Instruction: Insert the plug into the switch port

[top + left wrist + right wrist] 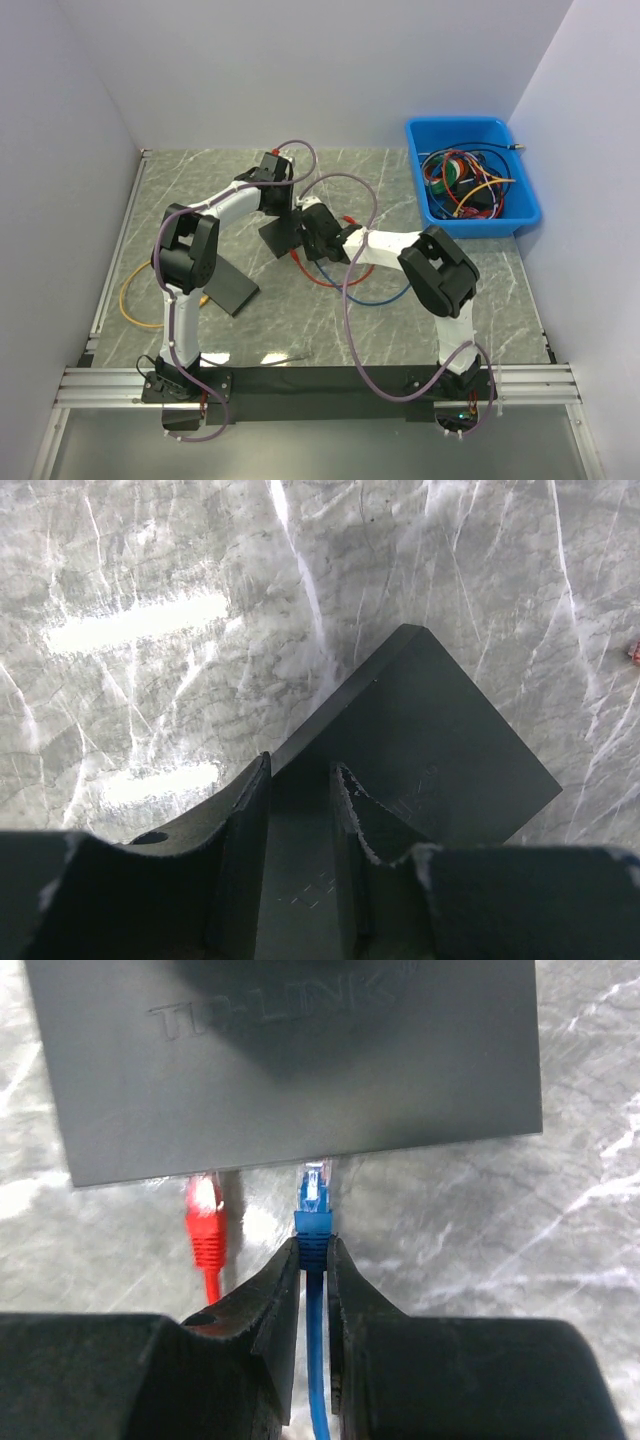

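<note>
- left wrist view: left gripper (300,820) is clamped on the near edge of the switch (440,740), whose dark body runs between the two fingers. it lies tilted across the marble table (150,580). i read this as a bracing hold for the push.
- no writing shows on the switch face in this view, only faint scratches.
- right wrist view, left side: a red plug (205,1215) sits with its tip at the switch's front edge, just beside the blue one. it looks plugged in, but the port face is hidden, so i cannot tell.
- right wrist view, middle: the blue plug (314,1200) points straight at the switch, its clear tip touching or just under the front edge. most of the clear part shows, so i judge it lined up at the port mouth and not fully seated.
- right gripper (313,1260) is pinched on the plug's blue boot, one finger on each side, with the blue cable (318,1380) trailing back between them.
- done, as far as i can judge: plug picked up, switch steadied, plug brought to the port.
- left to do: push it home until it latches, then let go with both grippers.
- writing: raised letters on the switch top read "tp-link"; the end of the word falls in shadow. nothing else is readable.
- top view, far right: a blue bin (460,121) holds a tangle of spare cables, well apart from the work.
</note>
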{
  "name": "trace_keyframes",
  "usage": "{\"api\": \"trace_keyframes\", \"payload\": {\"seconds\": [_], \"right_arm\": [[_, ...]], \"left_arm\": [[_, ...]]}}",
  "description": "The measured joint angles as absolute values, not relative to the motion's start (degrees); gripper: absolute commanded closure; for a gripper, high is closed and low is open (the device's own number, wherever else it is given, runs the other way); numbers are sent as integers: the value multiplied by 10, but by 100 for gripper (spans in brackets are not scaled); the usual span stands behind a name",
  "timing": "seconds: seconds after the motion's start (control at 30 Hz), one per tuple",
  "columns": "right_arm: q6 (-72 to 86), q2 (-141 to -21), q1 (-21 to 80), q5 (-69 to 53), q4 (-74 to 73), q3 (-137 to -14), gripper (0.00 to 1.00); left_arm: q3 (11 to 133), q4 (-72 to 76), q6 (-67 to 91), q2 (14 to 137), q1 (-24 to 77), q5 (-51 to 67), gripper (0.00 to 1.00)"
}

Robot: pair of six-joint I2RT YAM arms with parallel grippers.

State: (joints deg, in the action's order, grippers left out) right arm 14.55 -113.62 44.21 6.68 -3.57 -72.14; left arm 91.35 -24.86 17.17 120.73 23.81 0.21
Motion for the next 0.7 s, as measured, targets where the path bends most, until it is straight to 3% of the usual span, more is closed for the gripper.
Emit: {"api": "trace_keyframes", "payload": {"seconds": [0.7], "right_arm": [[136,-1175,439,76,-94,-787,100]], "left_arm": [[916,-249,159,1209,243,-8,66]]}}
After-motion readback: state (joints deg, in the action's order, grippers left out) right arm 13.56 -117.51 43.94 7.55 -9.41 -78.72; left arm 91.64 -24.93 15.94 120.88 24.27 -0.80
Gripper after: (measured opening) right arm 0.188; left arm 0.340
